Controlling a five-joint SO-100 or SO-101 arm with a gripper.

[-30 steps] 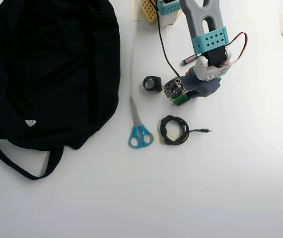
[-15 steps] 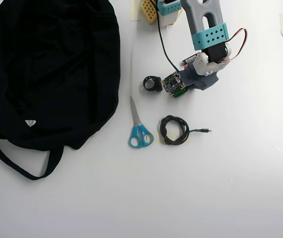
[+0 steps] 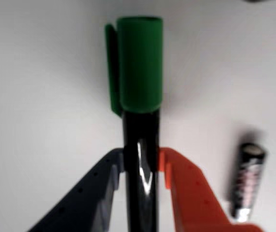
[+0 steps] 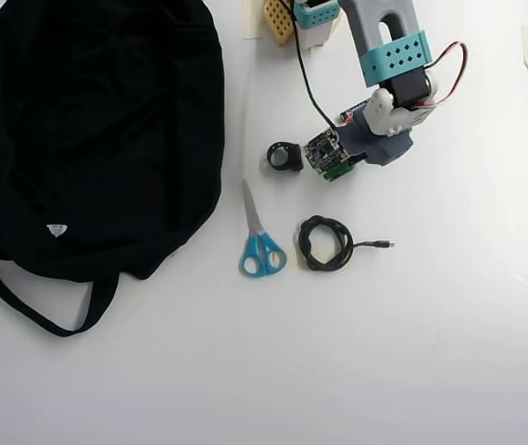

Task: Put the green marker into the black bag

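In the wrist view the hand [image 3: 140, 166] is closed narrow on the marker [image 3: 140, 96], one dark finger on the left of the black barrel and one orange finger on the right, both touching it partway along. The marker's long axis runs straight out from the hand, up the middle of that view, with the green cap at the far end, clear of the fingers. A battery [image 3: 247, 181] lies on the white counter [image 3: 41, 96] just to the right, roughly parallel to the marker and apart from it. In the overhead view the arm's wrist only partly hides the hand and the marker. There the bag [image 4: 97, 130] lies well apart to the left, a broad dark heap. A small black ring [image 4: 285, 156] and the scissors [image 4: 259, 239] sit between the arm and the bag, and a coiled cable [image 4: 324, 243] lies nearer. As I judge it, the coming move is a carry leftward, cap leading.
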